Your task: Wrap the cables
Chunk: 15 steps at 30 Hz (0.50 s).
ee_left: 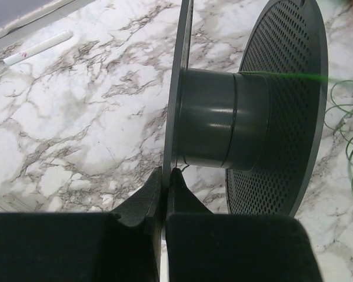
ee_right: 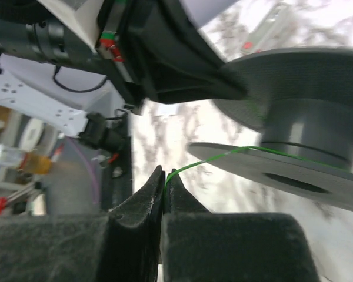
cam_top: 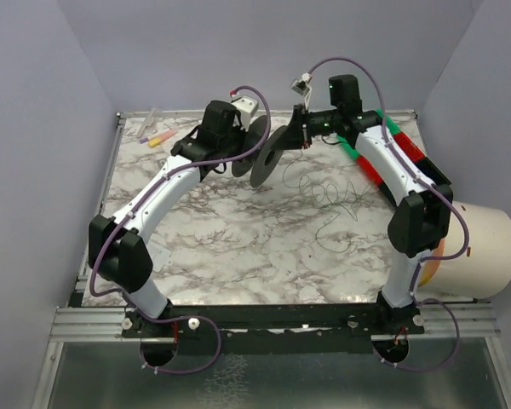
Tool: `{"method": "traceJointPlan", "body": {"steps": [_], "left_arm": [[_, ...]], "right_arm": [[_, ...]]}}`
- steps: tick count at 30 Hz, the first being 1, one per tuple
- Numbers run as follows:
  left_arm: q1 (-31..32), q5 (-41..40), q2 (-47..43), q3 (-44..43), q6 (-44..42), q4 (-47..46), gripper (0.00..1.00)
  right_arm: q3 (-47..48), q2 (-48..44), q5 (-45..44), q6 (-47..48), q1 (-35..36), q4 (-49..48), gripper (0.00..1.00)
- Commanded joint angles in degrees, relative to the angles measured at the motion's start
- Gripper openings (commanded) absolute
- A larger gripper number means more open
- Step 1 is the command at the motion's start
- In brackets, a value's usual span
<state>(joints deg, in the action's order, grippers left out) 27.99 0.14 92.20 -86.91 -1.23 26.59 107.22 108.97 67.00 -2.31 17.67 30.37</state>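
Right wrist view: right gripper [ee_right: 163, 181] is pressed together on the cable [ee_right: 212, 156], a hair-thin green strand that runs from the fingertips over the near flange of the black spool [ee_right: 306, 126] toward its hub. Left wrist view: left gripper [ee_left: 165, 187] is clamped edge-on on one spool flange, spool axis roughly level. Top view: the rest of the cable lies in loose curls on the marble table [cam_top: 238, 247], just right of the spool and nearer, between the two arms, with a tail trailing toward the near edge. Handling guess: almost weightless and springy, and it keeps its curl, so the loops will likely kink or knot if dragged fast. It is thin and slick enough to slide out of the pads. Best hold is a square pinch on the raised stretch close to the spool; picking it off the flat table looks unreliable. The flanges are perforated, so the strand could snag in a hole or ride off over the rim. Around: pink and yellow markers [cam_top: 159, 137] at far left with a white stick [ee_left: 38, 48] nearby, coloured bins [cam_top: 366, 166] along the right side under the right arm, and a white bucket [cam_top: 485, 247] beyond the right edge. None of them sits in the cable run. The tight spot is the flange and left wrist crowding the right fingers.
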Motion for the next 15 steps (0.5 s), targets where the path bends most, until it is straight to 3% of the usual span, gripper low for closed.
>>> {"method": "traceJointPlan", "body": {"steps": [1,4,6,11,15], "left_arm": [[-0.7,-10.1,2.7,-3.6,3.8,-1.1,0.0],[-0.7,-9.5,3.6,-4.2,6.0,-1.1,0.0],[-0.8,-7.8,3.9,-4.9,7.5,-1.2,0.0],[-4.8,3.1,3.6,-8.3,13.1,-2.1,0.0],[-10.9,11.5,2.6,-10.2,18.9,-4.3,0.0]], "right_arm": [[-6.5,-3.1,11.5,-13.2,5.7,-13.5,0.01],[-11.5,-4.4,10.2,-16.9,9.0,-22.8,0.0],[-14.0,-4.3,8.5,-14.8,10.8,-24.0,0.01],[-19.6,-2.9,3.3,-8.4,12.3,-20.0,0.0],[-23.1,-3.7,-1.6,1.4,12.3,-11.6,0.0]]}}
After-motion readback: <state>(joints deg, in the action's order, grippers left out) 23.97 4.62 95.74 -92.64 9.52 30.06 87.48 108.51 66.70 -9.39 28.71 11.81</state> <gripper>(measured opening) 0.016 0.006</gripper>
